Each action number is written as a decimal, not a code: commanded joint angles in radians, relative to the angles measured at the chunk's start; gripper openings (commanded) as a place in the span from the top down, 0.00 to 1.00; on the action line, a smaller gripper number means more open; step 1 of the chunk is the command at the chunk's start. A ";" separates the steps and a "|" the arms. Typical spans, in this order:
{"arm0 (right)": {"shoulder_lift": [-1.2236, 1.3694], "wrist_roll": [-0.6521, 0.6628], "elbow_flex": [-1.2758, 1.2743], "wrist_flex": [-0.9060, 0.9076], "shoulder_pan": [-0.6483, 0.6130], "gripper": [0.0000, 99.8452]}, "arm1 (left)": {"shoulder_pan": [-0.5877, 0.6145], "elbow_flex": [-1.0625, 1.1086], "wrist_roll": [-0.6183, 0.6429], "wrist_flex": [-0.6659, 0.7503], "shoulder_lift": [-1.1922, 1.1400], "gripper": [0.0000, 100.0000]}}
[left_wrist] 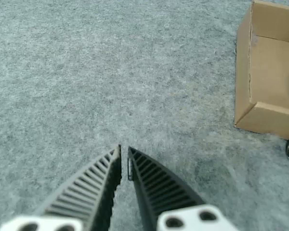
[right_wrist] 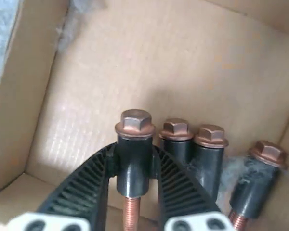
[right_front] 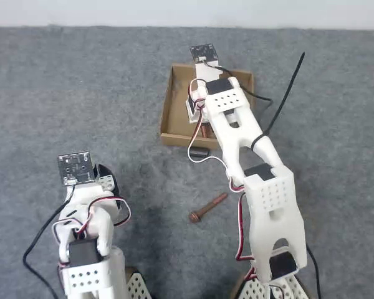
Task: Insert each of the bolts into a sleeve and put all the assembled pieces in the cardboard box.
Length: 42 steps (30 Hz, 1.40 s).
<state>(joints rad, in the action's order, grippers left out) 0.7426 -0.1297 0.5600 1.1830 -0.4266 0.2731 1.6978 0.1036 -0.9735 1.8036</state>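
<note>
Cardboard box (right_front: 169, 106) holds three assembled pieces (right_wrist: 209, 154), and the right jaws grip a fourth piece (right_wrist: 133, 159) inside it. One bolt (right_front: 207, 207) and one sleeve (right_front: 198, 151) lie near the box, not yet joined; the left jaws are closed, empty.

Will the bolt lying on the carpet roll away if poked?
Probably only a little. The bolt has a round shaft, so it may roll, but its wider head would likely swing it in a curve. The fuzzy carpet should slow it. It looks like metal, so likely stiff and heavy.
</note>
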 commanded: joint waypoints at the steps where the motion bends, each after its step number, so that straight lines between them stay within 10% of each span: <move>1: -0.041 -0.006 0.071 0.025 -0.019 0.92 | -0.002 -0.012 -0.009 0.002 0.009 0.97; 14: -0.182 -0.005 0.071 0.073 -0.013 0.99 | -0.002 -0.012 -0.009 0.002 0.009 0.97; 28: -0.410 0.180 0.057 0.611 -0.093 0.99 | -0.002 -0.012 -0.009 0.002 0.009 0.97; 42: -0.822 0.198 -0.519 0.590 -0.088 0.99 | 0.000 -0.012 -0.009 -0.003 0.009 0.97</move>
<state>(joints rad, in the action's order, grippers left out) 0.0430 0.0422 0.1151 1.7522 -0.5186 0.2731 1.6978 0.1036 -0.9735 1.8036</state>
